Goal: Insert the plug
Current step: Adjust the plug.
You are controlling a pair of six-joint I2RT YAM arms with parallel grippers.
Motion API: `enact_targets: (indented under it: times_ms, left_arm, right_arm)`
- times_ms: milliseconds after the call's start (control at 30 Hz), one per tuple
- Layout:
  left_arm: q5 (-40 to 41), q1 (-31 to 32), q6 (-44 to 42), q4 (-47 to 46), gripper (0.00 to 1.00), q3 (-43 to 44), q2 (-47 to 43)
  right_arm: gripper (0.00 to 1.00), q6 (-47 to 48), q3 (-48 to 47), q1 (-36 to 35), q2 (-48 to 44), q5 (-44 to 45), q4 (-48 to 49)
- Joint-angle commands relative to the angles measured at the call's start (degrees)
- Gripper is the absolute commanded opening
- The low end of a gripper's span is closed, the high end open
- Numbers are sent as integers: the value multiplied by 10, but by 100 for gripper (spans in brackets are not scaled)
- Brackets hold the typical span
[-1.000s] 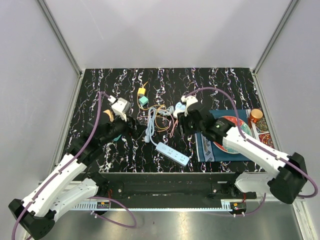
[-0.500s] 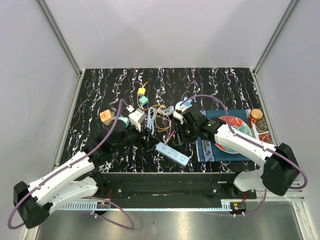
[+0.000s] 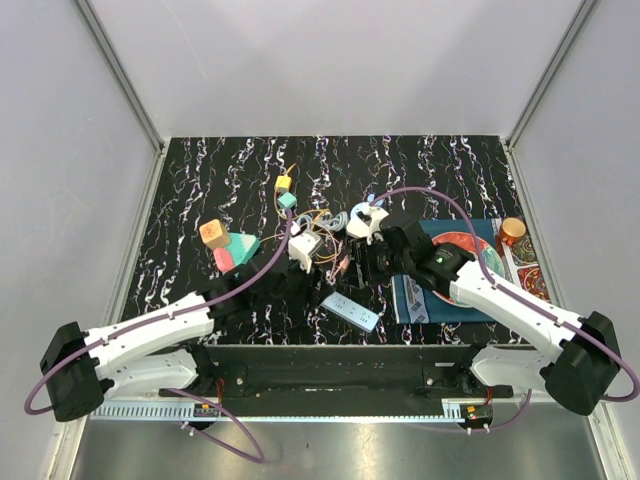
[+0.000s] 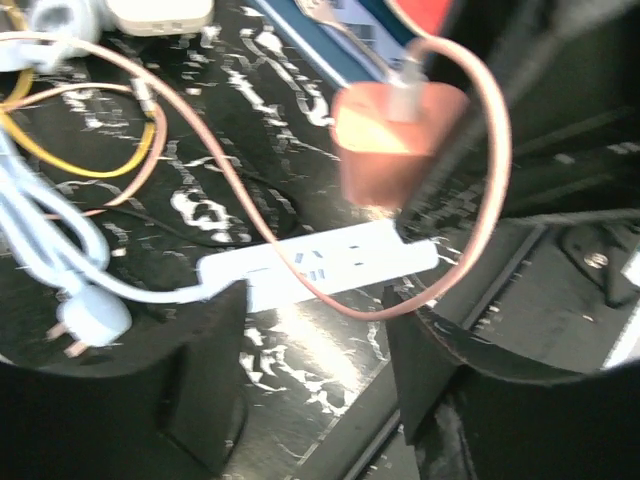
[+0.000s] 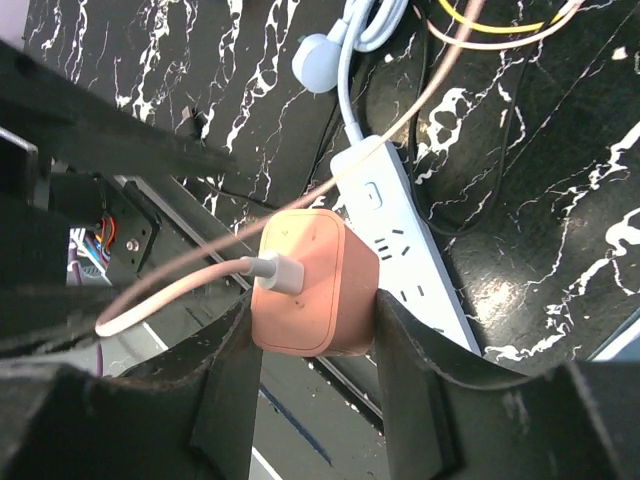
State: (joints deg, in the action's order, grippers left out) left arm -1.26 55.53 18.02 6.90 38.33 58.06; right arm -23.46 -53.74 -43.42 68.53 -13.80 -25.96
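Observation:
A salmon-orange plug (image 5: 315,285) with a pink cable is pinched between the fingers of my right gripper (image 5: 315,335), hanging just above the near end of the white power strip (image 5: 400,240). The strip (image 3: 351,311) lies slantwise near the table's front edge. My left gripper (image 4: 315,340) hovers open over the strip (image 4: 330,268), nothing between its fingers. The pink cable loops across in front of it, and the plug (image 4: 395,140) shows blurred beyond. In the top view the right gripper (image 3: 365,268) sits just behind the strip, the left gripper (image 3: 292,283) to its left.
The strip's white cord and wall plug (image 4: 90,318) lie left of it, among tangled yellow and pink cables (image 3: 320,225). Coloured blocks (image 3: 228,243) sit at the left, small cubes (image 3: 286,192) behind. A plate on a blue mat (image 3: 460,250) and a jar (image 3: 513,230) stand at the right.
My left arm has swung right from the blocks to the power strip, and its jaws have narrowed somewhat. The right gripper keeps its hold on the plug and has shifted only slightly.

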Motion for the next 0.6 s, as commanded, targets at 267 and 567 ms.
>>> enact_targets:
  times_ms: [267,567]
  left_arm:
    - [168,-99,10,14,37,111,71]
    - [36,-137,25,-27,50,113,87]
  right_arm:
    - [0,41,56,3,-26,-170,88]
    - [0,46,70,2,-51,-166,133]
